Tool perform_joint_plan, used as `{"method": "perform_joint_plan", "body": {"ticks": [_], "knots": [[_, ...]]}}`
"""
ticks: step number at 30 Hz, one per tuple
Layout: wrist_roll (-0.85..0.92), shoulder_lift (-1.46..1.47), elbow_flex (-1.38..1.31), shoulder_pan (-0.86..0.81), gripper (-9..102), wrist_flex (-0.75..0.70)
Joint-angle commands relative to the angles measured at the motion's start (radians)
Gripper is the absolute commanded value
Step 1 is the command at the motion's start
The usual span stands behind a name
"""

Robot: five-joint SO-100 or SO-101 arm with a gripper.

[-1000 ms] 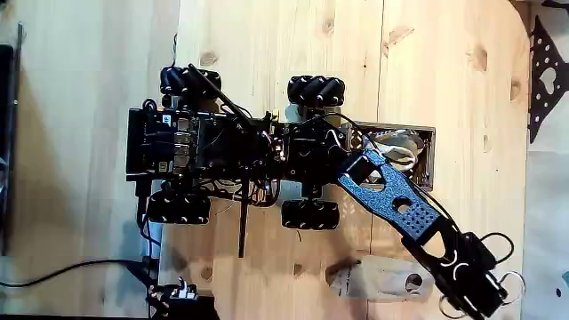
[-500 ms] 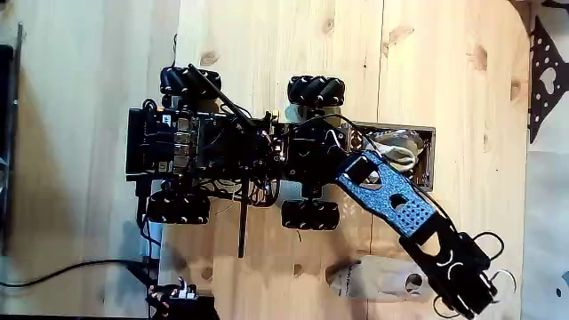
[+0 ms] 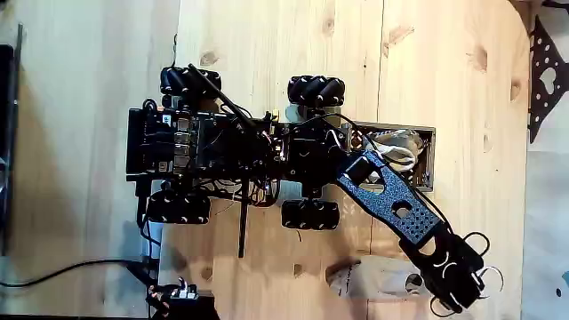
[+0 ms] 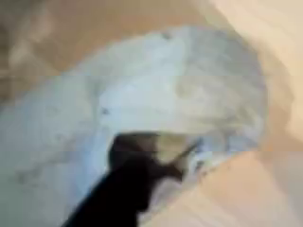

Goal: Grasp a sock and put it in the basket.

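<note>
The pale grey-white sock (image 3: 369, 279) lies flat on the wooden table near the bottom edge of the fixed view, its round dark-ringed spot at the right end. My gripper (image 3: 442, 286) hangs over that right end, at the tip of the blue and black arm. In the blurred wrist view the sock (image 4: 170, 85) spreads across most of the picture, and a dark finger (image 4: 133, 184) shows in front of it. The frames do not show how the jaws stand. The basket (image 3: 432, 160) sits against the robot body's right side with pale cloth (image 3: 397, 147) in it.
The wheeled robot base (image 3: 222, 151) fills the middle of the fixed view. A black perforated plate (image 3: 542, 80) lies at the right edge. A cable (image 3: 80, 265) and a small device (image 3: 178, 295) sit at the bottom left.
The arm has come down, bringing the gripper closer to the sock's right end. The sock and basket have not moved.
</note>
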State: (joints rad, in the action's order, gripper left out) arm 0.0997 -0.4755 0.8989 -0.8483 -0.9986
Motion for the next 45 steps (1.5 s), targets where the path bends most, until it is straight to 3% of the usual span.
{"method": "perform_joint_plan", "body": {"ticks": [1,4,8,16,21,38,39,42,45], "knots": [[0.006,-0.011,-0.020,-0.020,27,-0.075],[0.020,-0.044,0.040,-0.015,27,-0.069],[0.097,-0.144,0.196,-0.017,27,0.048],[0.121,-0.109,0.178,-0.015,27,0.123],[0.109,0.014,0.035,-0.015,27,0.158],[0.147,0.163,-0.060,-0.077,26,0.112],[0.156,0.173,-0.060,-0.081,23,0.118],[0.193,0.206,-0.060,-0.097,0,0.150],[0.198,0.213,-0.060,-0.106,0,0.133]]}}
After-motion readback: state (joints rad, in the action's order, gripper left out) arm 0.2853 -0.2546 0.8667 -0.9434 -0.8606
